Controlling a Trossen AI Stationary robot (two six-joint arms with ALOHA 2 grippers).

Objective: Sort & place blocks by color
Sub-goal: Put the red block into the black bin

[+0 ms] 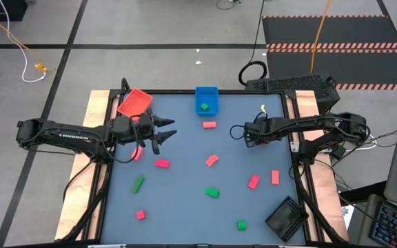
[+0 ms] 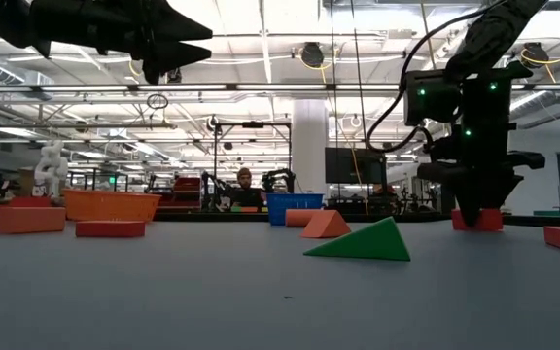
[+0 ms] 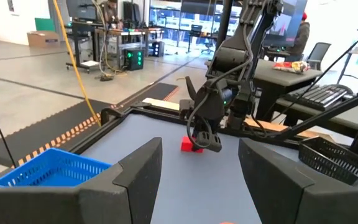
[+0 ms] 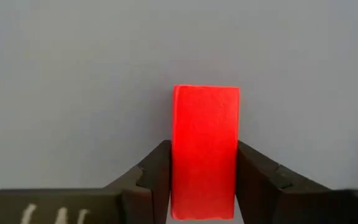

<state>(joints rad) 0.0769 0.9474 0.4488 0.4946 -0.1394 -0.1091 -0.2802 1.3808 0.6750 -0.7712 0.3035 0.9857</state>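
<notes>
The right gripper (image 4: 204, 180) is down at the table (image 1: 185, 200) near its right edge, jaws clamped on a red block (image 4: 205, 149), while the left gripper (image 1: 163, 133) hovers with jaws apart beside the red tray (image 1: 135, 102).

Open mat between arms; pink block (image 1: 212, 160) mid-table, blue tray (image 1: 207, 100) at far edge.

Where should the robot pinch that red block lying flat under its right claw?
Across its two long sides, coming straight down from above. The red block lies flat on the table, and the right gripper already has one finger on each long side, where it is narrow.
</notes>
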